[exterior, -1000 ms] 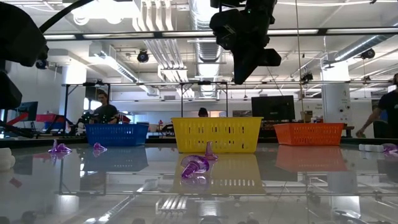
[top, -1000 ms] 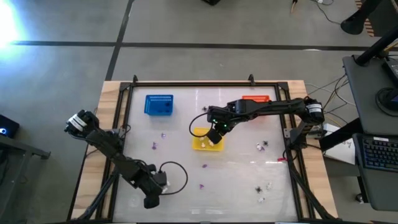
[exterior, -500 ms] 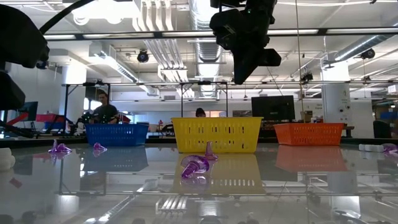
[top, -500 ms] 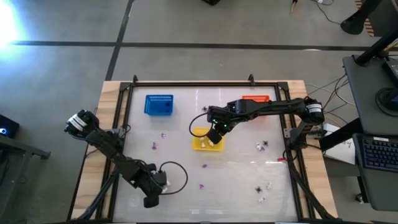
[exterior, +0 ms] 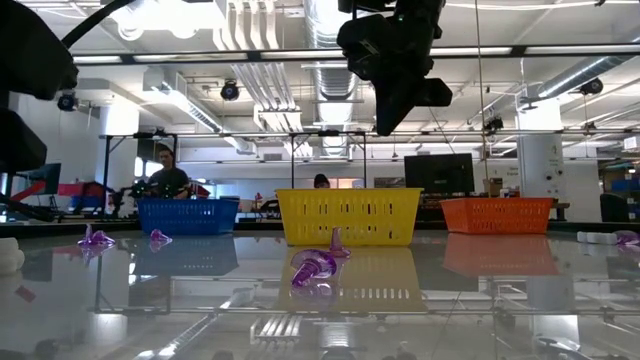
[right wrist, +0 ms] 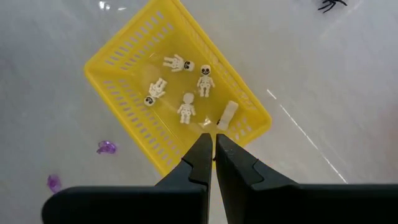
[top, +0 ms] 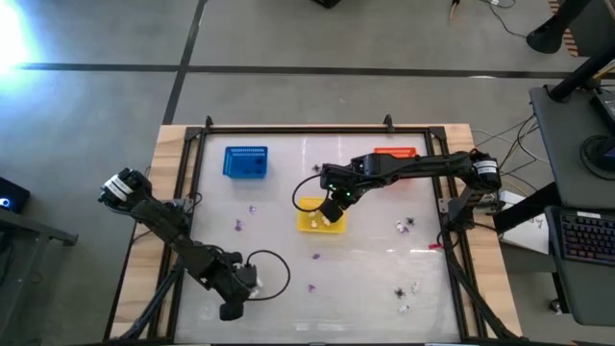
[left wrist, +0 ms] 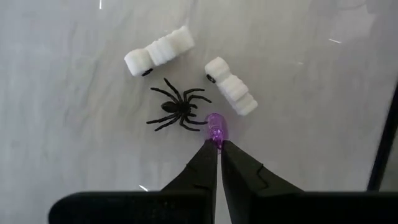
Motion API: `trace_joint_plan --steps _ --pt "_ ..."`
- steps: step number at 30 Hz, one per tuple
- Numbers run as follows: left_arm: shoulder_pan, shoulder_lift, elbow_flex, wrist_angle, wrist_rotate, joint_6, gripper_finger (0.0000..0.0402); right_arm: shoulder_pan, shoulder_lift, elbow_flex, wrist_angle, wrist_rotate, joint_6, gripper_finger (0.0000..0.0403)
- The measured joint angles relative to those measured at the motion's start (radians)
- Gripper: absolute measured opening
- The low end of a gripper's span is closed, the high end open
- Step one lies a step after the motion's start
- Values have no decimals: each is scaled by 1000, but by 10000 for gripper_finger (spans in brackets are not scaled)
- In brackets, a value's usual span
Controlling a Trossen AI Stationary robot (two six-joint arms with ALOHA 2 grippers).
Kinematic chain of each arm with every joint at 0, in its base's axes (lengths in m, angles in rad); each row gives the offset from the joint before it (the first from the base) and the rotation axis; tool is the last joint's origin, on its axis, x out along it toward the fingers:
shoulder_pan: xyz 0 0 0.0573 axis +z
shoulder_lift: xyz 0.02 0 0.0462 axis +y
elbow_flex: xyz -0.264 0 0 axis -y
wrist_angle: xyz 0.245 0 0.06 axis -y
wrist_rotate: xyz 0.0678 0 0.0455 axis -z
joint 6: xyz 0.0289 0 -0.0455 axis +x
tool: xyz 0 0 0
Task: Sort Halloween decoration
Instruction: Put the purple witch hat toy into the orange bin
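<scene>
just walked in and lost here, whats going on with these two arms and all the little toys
A two-arm robot is sorting tiny Halloween trinkets into small mesh baskets. The right gripper hangs over the yellow mesh basket, fingers nearly together and empty; four white skeleton figures and a white block lie inside. The left gripper, near the table's front-left, pinches a small purple trinket beside a black plastic spider and two white ribbed pieces. Blue and orange baskets stand at the back.
</scene>
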Motion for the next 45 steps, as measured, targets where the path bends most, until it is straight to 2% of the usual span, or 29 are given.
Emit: trace_joint_plan --steps 13,20,23,29,38,45 --pt "3 -181 0 -88 -70 1 0 4 -73 0 -102 -32 1 13" --pt "24 -278 0 -150 -144 34 0 11 -133 0 -102 -180 -6 13" --pt "48 -319 0 -168 -171 58 0 16 -146 0 -101 -182 -12 13" --pt "109 -386 0 -168 -235 141 0 27 -143 0 -100 -179 -51 13" --pt "241 -455 0 -167 -238 316 0 37 -79 0 -97 -188 -51 13" --pt "284 -478 0 -169 -238 409 0 37 -52 0 -83 -219 -93 13"
